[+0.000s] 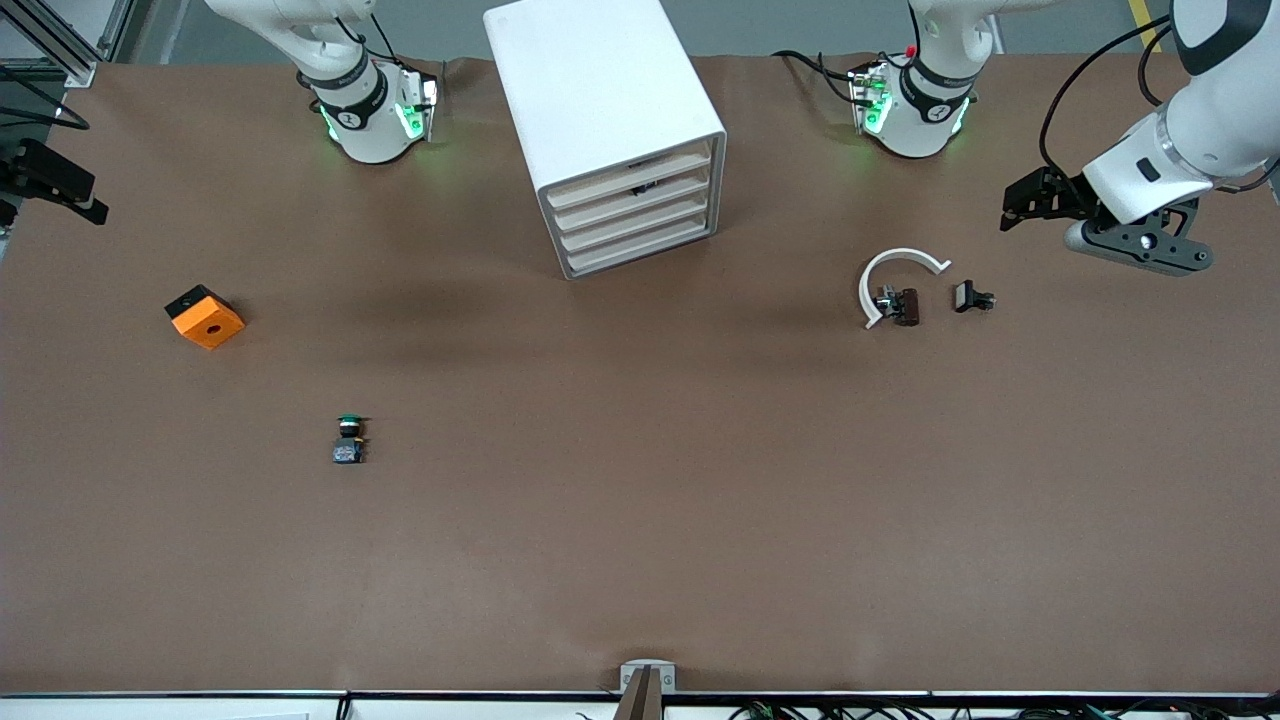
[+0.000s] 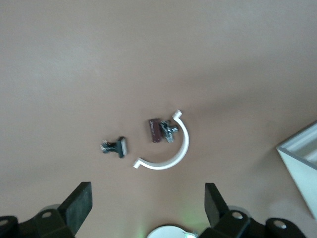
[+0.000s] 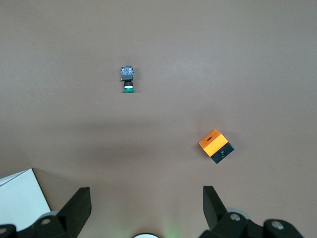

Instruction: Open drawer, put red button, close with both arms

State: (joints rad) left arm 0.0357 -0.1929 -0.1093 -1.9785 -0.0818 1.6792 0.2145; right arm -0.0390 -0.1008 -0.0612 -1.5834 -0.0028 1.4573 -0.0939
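An orange cube [image 1: 205,317] and a green-capped switch [image 1: 348,440] lie toward the right arm's end. A white curved piece [image 1: 893,279], brown clip [image 1: 903,306] and black clip [image 1: 972,297] cluster toward the left arm's end.

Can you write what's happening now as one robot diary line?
drawers: shut | red button: on table, by white arc | left gripper: open, empty, over its table end | right gripper: open, empty, over its table end

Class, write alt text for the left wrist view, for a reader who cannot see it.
A brown table seen from above holds a white half-ring curving around a small dark part, with a small black clip lying apart beside them. The left gripper hangs open over the table, its two black fingers spread wide. A white cabinet's corner shows at the edge.
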